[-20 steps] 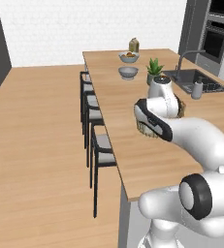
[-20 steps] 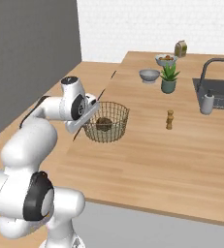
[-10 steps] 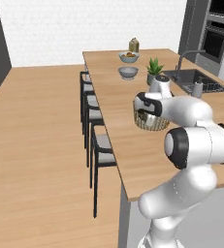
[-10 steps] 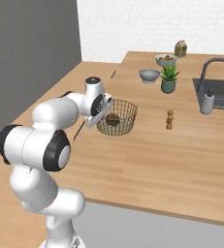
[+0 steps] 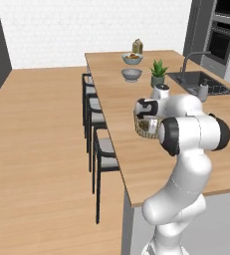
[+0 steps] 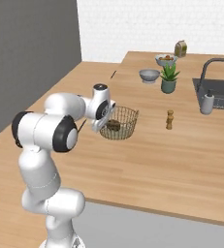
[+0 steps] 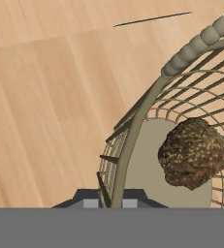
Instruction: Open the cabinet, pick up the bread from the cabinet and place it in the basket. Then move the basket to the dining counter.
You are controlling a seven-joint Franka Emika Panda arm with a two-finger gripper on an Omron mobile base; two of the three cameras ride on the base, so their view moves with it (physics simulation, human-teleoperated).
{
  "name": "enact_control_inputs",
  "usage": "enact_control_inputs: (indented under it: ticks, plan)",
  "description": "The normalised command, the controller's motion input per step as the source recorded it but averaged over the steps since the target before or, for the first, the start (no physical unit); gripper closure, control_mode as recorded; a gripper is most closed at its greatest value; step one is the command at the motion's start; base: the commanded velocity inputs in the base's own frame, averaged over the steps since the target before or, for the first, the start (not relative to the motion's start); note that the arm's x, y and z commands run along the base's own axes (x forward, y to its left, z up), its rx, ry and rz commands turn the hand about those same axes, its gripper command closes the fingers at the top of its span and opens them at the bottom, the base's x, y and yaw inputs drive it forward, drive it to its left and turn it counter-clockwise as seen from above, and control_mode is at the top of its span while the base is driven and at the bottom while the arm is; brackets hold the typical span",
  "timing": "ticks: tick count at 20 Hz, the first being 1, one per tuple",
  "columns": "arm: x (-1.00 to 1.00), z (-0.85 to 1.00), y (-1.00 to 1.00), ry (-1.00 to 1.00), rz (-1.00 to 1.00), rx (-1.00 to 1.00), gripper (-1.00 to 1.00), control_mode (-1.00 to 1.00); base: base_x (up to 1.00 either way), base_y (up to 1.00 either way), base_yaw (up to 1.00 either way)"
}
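The round tan wire basket (image 6: 120, 124) sits low over the light-wood dining counter (image 6: 157, 160), near its stool-side edge; I cannot tell whether it touches the wood. The dark brown lumpy bread (image 7: 192, 152) lies inside on the basket's floor, also visible as the bread (image 6: 114, 125). My gripper (image 7: 111, 199) is shut on the basket's thick rim (image 7: 133, 131), one finger on each side of the wire wall. In the left base view the basket (image 5: 147, 127) hangs at the gripper (image 5: 141, 119), partly behind my arm. The cabinet is in view at the top right.
Dark stools (image 5: 94, 119) line the counter's left side. A pepper mill (image 6: 169, 119) stands just right of the basket. Farther along are a potted plant (image 6: 168, 80), a grey bowl (image 6: 149, 75), a fruit bowl (image 6: 166, 59), a sink (image 6: 220, 92) and a soap bottle (image 6: 208, 102).
The arm has carried the basket a little farther in over the counter and then lowered it. The base has stayed put and the bread has stayed inside.
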Motion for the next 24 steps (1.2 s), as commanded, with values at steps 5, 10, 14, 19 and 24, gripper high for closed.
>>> enact_control_inputs:
  ticks: [5, 10, 14, 19, 24]
  plan:
    - [0.01, -0.45, -0.03, 0.00, 0.00, 0.00, 1.00, -1.00, 0.00, 0.00, 0.00]
    - [0.07, -0.32, 0.00, 0.00, 0.00, 0.00, 1.00, -1.00, 0.00, 0.00, 0.00]
    - [0.16, -0.19, 0.00, 0.01, 0.00, 0.00, 1.00, -1.00, 0.00, 0.00, 0.00]
    - [0.30, -0.38, 0.00, 0.00, 0.00, 0.00, 1.00, -1.00, 0.00, 0.00, 0.00]
    - [0.32, -0.48, 0.00, 0.01, 0.00, 0.00, 1.00, -1.00, 0.00, 0.00, 0.00]
